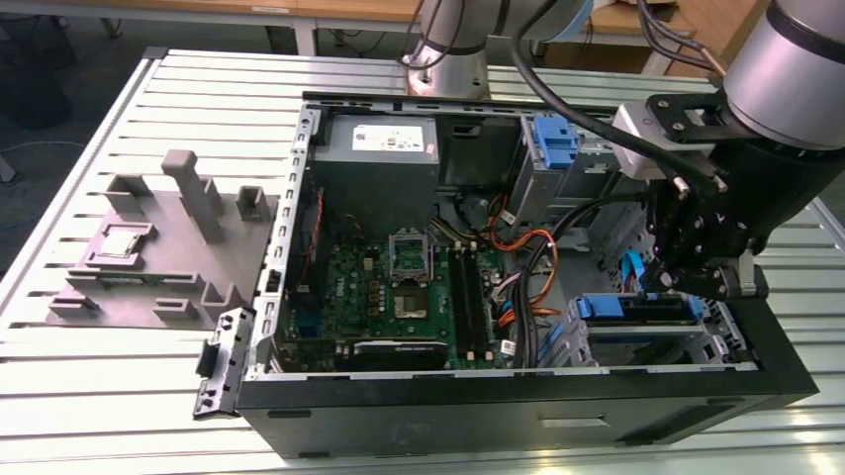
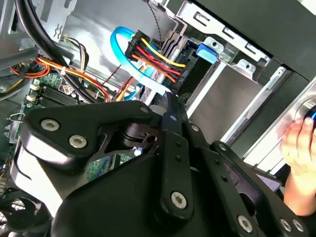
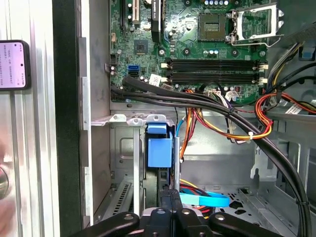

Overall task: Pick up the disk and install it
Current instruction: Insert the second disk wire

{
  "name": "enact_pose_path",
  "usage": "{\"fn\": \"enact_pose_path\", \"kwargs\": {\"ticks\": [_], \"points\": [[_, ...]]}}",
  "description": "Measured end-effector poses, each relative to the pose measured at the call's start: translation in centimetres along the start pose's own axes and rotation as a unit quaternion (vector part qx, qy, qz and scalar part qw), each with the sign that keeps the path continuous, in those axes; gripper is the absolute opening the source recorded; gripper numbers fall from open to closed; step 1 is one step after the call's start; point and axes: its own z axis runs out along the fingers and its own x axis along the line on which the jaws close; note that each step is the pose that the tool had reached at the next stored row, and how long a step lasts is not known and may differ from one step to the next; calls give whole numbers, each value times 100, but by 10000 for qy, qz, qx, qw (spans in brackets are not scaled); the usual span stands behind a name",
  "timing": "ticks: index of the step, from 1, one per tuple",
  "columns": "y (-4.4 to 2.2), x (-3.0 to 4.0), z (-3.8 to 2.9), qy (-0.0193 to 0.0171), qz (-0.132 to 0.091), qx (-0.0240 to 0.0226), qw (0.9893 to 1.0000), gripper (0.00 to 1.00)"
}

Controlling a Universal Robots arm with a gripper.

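The disk (image 1: pixel 620 308) sits in the drive cage (image 1: pixel 581 341) at about 4 o'clock inside the open computer case (image 1: pixel 528 396), its blue carrier end facing up into the case. In the first wrist view it shows end-on (image 3: pixel 159 148), slotted between the cage's metal walls with little room on either side.

The gripper (image 1: pixel 706 282) hangs directly over that bay. In both wrist views its fingers are drawn together to a narrow stance (image 3: pixel 170 197) (image 2: pixel 168 106), with the tips just beside the disk's edge; I cannot tell whether they touch it.

A blue flat cable (image 3: pixel 207 200) curls near the fingers, and bundles of red, yellow and orange wires (image 2: pixel 153 57) and thick black cables (image 3: pixel 222 111) crowd the gap between cage and motherboard (image 1: pixel 396 287). The freest room is straight above the case.

In the exterior view the power-supply box (image 1: pixel 383 139) is at 11 o'clock in the case and a ribbed blue latch (image 1: pixel 555 143) at 1 o'clock. A grey fixture (image 1: pixel 145 257) lies on the slatted table (image 1: pixel 133 396) at 9 o'clock, right beside the case.

The first wrist view shows a phone (image 3: pixel 15 64) on the table outside the case wall, and the second wrist view a person's hand (image 2: pixel 298 148) outside the case.
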Motion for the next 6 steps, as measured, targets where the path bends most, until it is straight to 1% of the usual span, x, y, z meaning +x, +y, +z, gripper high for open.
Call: {"fn": "enact_pose_path", "kwargs": {"ticks": [6], "points": [[0, 0, 0, 0, 0, -3, 10000, 10]]}}
